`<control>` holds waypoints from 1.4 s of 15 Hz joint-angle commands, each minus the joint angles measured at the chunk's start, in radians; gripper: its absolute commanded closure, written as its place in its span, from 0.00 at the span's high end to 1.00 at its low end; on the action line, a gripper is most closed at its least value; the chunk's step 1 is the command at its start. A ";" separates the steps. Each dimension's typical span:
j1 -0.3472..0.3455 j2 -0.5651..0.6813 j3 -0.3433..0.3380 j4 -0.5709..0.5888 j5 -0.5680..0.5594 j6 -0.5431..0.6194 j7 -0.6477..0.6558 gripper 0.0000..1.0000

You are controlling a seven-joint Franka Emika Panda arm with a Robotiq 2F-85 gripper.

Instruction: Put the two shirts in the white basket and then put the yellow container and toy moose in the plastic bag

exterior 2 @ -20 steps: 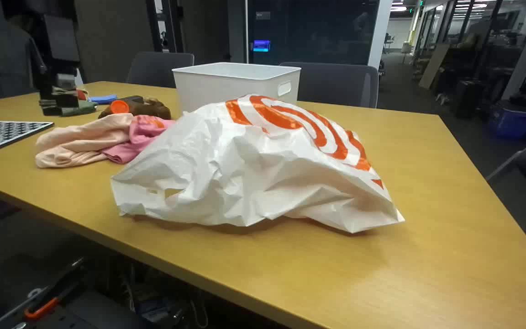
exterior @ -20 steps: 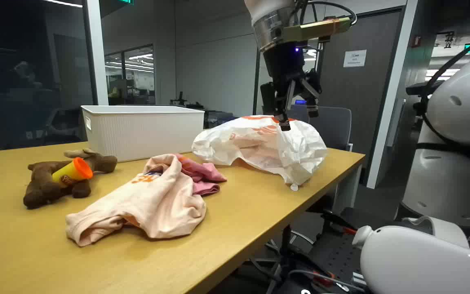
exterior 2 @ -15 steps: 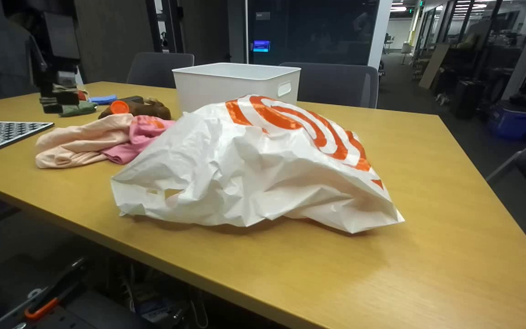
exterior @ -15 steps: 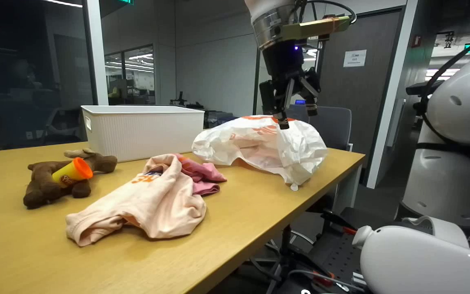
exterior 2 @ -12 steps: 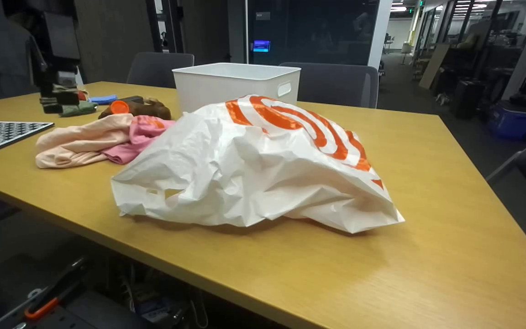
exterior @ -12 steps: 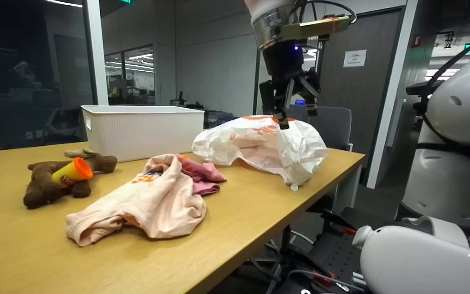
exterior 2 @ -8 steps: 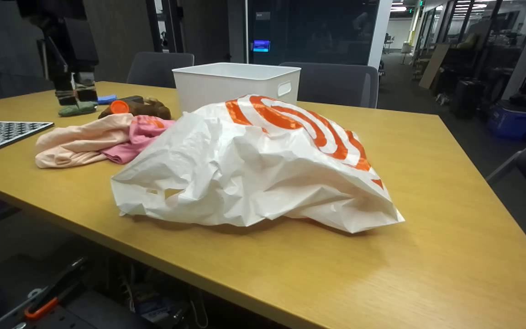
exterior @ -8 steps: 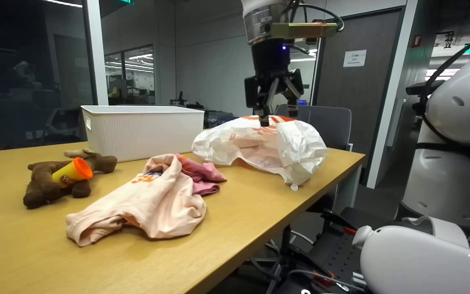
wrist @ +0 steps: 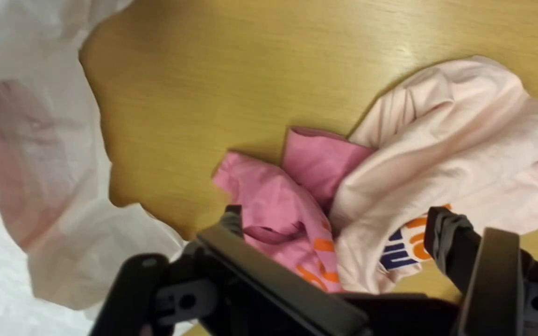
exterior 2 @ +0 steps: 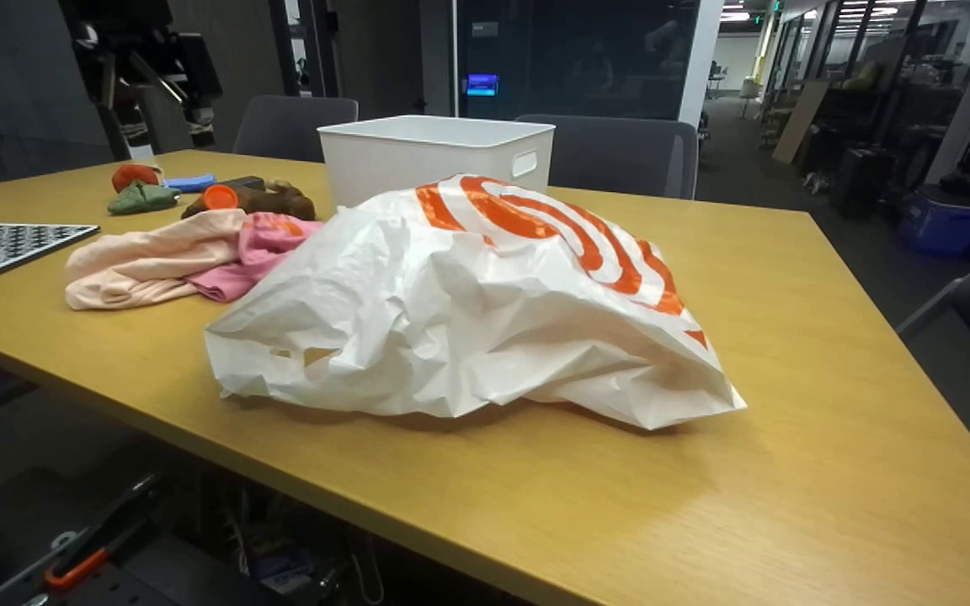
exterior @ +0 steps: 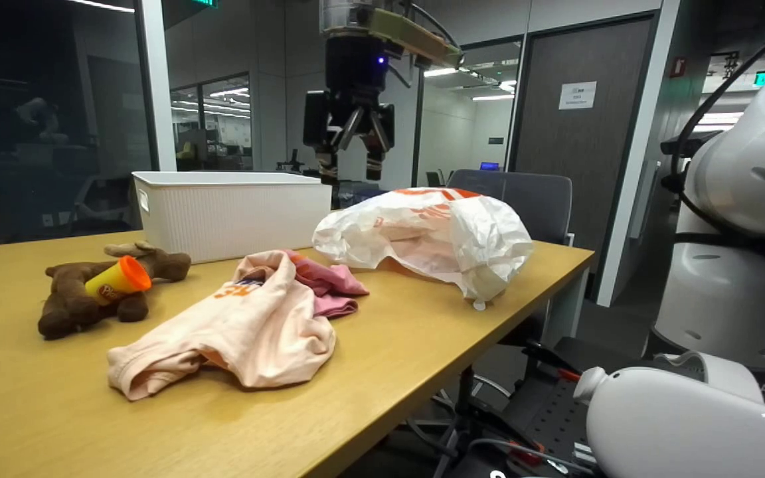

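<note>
Wrist view shows the black two-fingered claw (wrist: 336, 221) with its fingers spread wide over the yellow wooden table (wrist: 203, 84). Below the gap between the fingertips lies a crumpled pink cloth shirt (wrist: 269, 186) with orange print; a pale peach cloth shirt (wrist: 446, 140), printed in orange and navy, overlaps it and runs out past one fingertip. Off to the claw's opposite side sits a crinkled white plastic bag (exterior 2: 451, 320) with orange bands.

In an exterior view the claw hangs well above the table; seen from there, a white rectangular basket (exterior: 236, 216) with ribbed walls stands left of it, near the bag. Well apart from the claw, a brown plush toy moose (exterior: 67, 299) lies on the table, and a yellow cylindrical container (exterior: 109, 284) with an orange lid leans tilted against its body.

In an exterior view a green soft-looking object (exterior 2: 144, 198), a red-orange object (exterior 2: 133, 174) and a flat blue object (exterior 2: 190, 182) show near the plush moose, away from the claw.
</note>
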State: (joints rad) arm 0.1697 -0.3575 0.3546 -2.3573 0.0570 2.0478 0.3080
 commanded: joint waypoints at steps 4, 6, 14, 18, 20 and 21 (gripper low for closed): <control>0.059 0.167 -0.022 0.108 -0.005 0.053 -0.110 1.00; 0.068 0.219 -0.024 0.147 -0.003 0.051 -0.132 1.00; 0.065 0.337 -0.035 0.143 -0.022 0.250 -0.138 1.00; 0.055 0.448 -0.069 0.146 -0.109 0.333 -0.154 1.00; 0.053 0.509 -0.086 0.158 -0.080 0.341 -0.202 1.00; 0.052 0.535 -0.092 0.165 -0.063 0.344 -0.229 1.00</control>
State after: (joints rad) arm 0.2196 0.0978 0.2846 -2.2246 -0.0343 2.3636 0.1484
